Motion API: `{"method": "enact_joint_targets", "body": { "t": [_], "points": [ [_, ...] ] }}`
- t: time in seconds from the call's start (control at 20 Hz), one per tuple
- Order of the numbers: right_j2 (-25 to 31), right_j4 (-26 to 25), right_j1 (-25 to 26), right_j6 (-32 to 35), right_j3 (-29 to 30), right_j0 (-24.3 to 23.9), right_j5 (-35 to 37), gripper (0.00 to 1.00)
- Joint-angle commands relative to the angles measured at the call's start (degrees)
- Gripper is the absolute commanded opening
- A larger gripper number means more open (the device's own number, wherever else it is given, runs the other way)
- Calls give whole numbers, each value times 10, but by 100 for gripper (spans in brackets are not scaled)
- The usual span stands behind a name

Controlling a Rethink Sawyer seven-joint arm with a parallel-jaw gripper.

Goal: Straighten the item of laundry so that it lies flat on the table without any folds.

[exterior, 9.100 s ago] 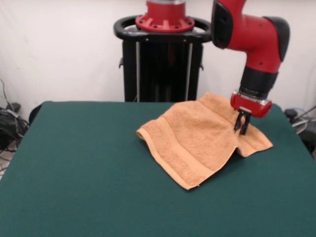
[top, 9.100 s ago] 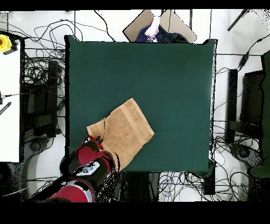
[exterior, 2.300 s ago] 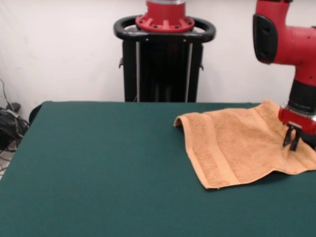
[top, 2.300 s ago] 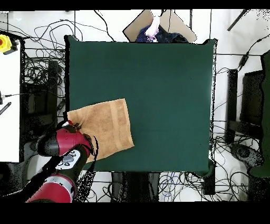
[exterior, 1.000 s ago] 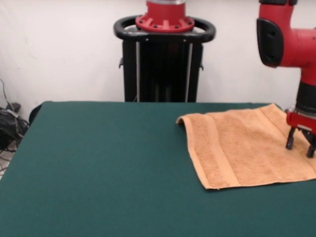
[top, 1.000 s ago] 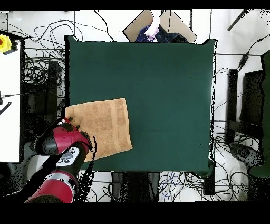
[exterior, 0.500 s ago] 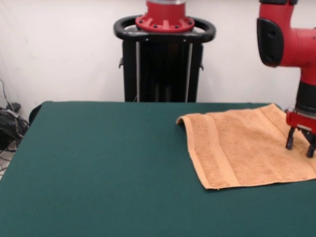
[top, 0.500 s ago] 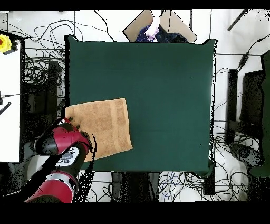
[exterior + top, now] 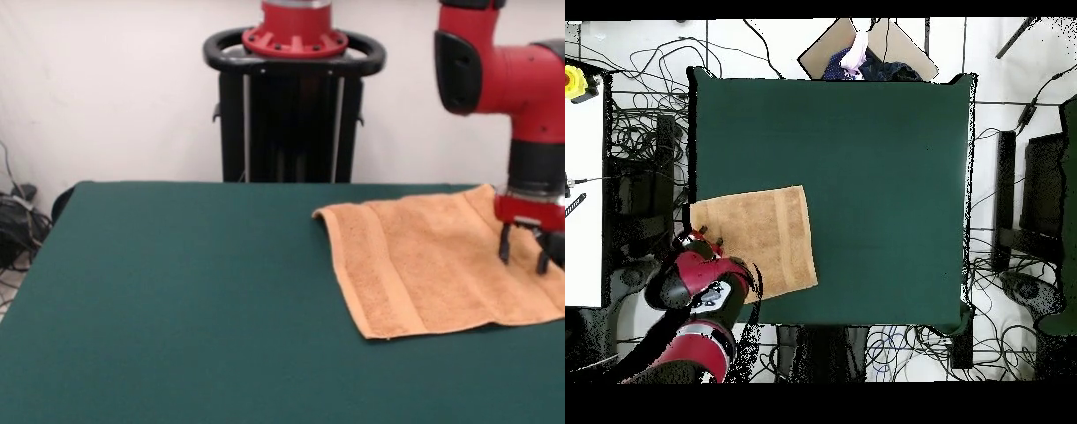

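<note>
At the table's (image 9: pixel 177 291) corner, on the robot's side of the top, lies the towel (image 9: pixel 433 265), spread out w/ one woven band (image 9: pixel 362 265) running along its inboard edge, i.e. the edge facing the table's middle. Overhead view shows the same towel (image 9: pixel 760 240) as a near-rectangle against the table (image 9: pixel 865 150) edge; whether it overhangs that edge, can't tell, since the arm covers that part. Gripper (image 9: pixel 523 250) hangs just above the towel's outboard part, far from the band, fingers (image 9: pixel 505 247) spread apart w/ nothing between them; tips look close to the cloth but contact can't be confirmed. The key relation: the towel lies directly under the jaws and stretches away from them toward the table's middle, its band edge being the far end from the gripper. Only one arm here, so no choice of side. Judgement: cloth looks flat w/ no obvious fold in either view, except maybe a slight lift at the band corner nearest the pedestal (image 9: pixel 296 97) in the front view. If so, task is nearly or fully done, and any further move would prob. be a small tug away from that corner, or just a retreat upward. Risk: gripping again near the outboard edge could drag the towel off the table or rumple it. In the overhead view the gripper (image 9: pixel 700 240) itself is mostly hidden under the arm's red body.
</note>
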Motion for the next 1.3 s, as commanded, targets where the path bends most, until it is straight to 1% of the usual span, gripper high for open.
{"method": "enact_joint_targets", "body": {
  "t": [0.05, 0.2, 0.3, 0.5, 0.6, 0.8, 0.95, 1.05, 1.15, 1.2, 1.3],
  "points": [
    [28, -55, -1, 74, 127, -80, -19, 100],
    [40, -71, -21, 85, 154, -111, -33, 100],
    [41, -73, -27, 95, 167, -122, -50, 100],
    [28, -76, -20, 93, 180, -128, -79, 100],
    [29, -78, -7, 96, 183, -133, -103, 100],
    [40, -71, 1, 104, 190, -134, -128, 100],
    [62, -59, 7, 120, 193, -132, -147, 100],
    [85, -57, 14, 136, 192, -140, -165, 100],
    [120, -55, 29, 164, 189, -149, -193, 100],
    [137, -49, 38, 179, 187, -149, -206, 100],
    [162, -18, 51, 202, 177, -134, -217, 100]
  ]
}}
